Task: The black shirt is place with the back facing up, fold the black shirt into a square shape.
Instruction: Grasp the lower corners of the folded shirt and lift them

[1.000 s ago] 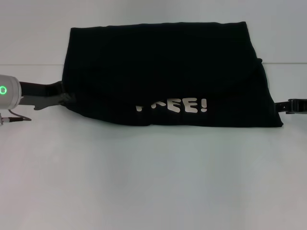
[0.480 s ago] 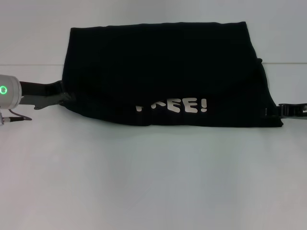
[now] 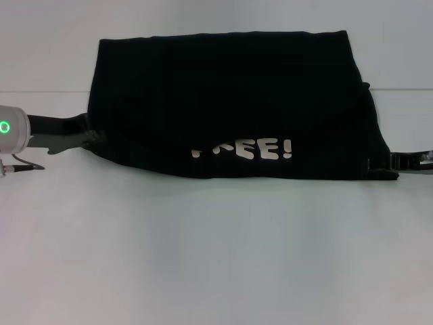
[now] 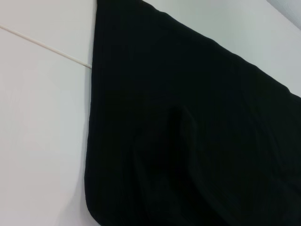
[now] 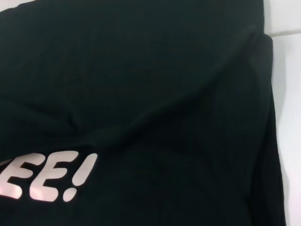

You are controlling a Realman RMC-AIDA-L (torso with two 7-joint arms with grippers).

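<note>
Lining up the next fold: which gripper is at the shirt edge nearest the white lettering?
The right gripper, at the black shirt's near right corner, just past the "EE!" lettering. The left gripper is at the opposite side edge, farther from the print.

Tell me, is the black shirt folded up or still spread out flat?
Partly folded. The black shirt lies as a wide band, no sleeves sticking out, with white lettering along its near edge. It isn't a square yet.

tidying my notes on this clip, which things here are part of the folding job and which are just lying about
Part of the job:
- black shirt, partly folded, white lettering showing
- left gripper at the shirt's left edge
- right gripper at the shirt's lower right corner

Just there:
- white table under it all
- thin cable by the left arm; nothing else lies loose
</note>
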